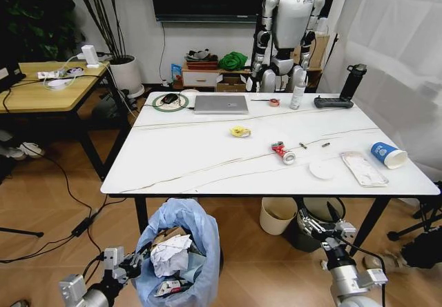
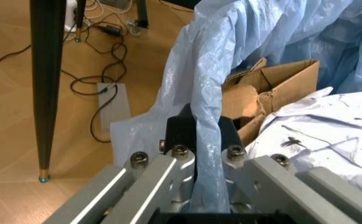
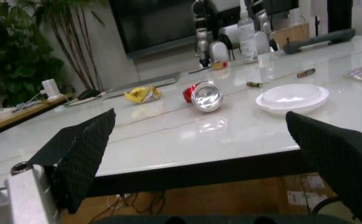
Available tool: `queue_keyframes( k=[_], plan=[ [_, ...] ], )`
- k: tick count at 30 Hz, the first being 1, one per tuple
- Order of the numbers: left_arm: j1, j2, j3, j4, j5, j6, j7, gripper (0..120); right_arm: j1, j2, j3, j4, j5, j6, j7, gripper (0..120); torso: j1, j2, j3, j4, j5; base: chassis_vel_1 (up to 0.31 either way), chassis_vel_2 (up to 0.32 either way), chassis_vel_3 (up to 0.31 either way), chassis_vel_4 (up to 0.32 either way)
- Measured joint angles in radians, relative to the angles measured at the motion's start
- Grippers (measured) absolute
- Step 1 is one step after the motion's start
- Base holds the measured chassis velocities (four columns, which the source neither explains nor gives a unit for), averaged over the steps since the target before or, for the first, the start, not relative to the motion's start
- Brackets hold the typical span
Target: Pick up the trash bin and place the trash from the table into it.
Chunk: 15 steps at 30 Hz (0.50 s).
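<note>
The trash bin (image 1: 181,248), lined with a crinkled light-blue bag, is held up off the floor by the table's front edge. It holds cardboard (image 2: 274,88) and crumpled white tissue (image 2: 321,135). My left gripper (image 1: 137,260) is shut on the bag's rim (image 2: 207,116), one finger inside and one outside. On the white marble table (image 1: 193,155) lie a crumpled yellow wrapper (image 1: 240,132), a red-white can (image 1: 283,153), a white lid (image 1: 322,169), a pale wrapper (image 1: 363,168) and a blue paper cup (image 1: 387,154). My right gripper (image 1: 319,221) is open, just below and in front of the table edge, facing the can (image 3: 205,95).
A laptop (image 1: 221,104), a bottle (image 1: 298,94) and a black controller (image 1: 333,102) sit at the table's far side. A cream round bin (image 1: 277,215) stands under the table. A wooden desk (image 1: 48,93) is at the left, with cables on the floor (image 1: 76,217).
</note>
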Motion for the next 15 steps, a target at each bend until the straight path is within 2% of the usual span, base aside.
queue_keyframes(
  k=[8, 9, 12, 14, 15],
  plan=[
    [0.025, 0.001, -0.056, -0.02, -0.007, 0.004, -0.003, 0, 0.057, -0.079, -0.035, 0.03, 0.006, -0.032, 0.029, 100, 0.0, 0.0, 0.0, 0.0, 0.0001, -0.027, -0.021, 0.017, 0.013],
    [0.036, -0.003, -0.071, -0.026, -0.008, 0.004, -0.003, 0, 0.095, -0.123, -0.056, 0.034, 0.019, -0.039, 0.061, 100, 0.0, 0.0, 0.0, 0.0, -0.0001, 0.0, 0.0, 0.0, 0.0],
    [0.044, -0.01, -0.084, -0.032, -0.008, 0.004, -0.004, 0, 0.126, -0.157, -0.071, 0.038, 0.025, -0.058, 0.095, 100, 0.0, 0.0, 0.0, 0.0001, 0.0002, 0.0, 0.0, 0.0, 0.0],
    [0.055, -0.022, -0.1, -0.043, -0.005, 0.004, -0.004, 0, 0.193, -0.229, -0.092, 0.063, 0.02, -0.167, 0.207, 100, 0.0, 0.0, 0.0, 0.0, -0.0001, 0.0, 0.0, 0.0, 0.0],
    [0.058, -0.027, -0.105, -0.047, -0.004, 0.004, -0.004, 0, 0.225, -0.251, -0.098, 0.068, 0.029, -0.214, 0.219, 100, 0.0, 0.0, 0.0, 0.0001, -0.0002, 0.0, 0.0, 0.0, 0.0]
  ],
)
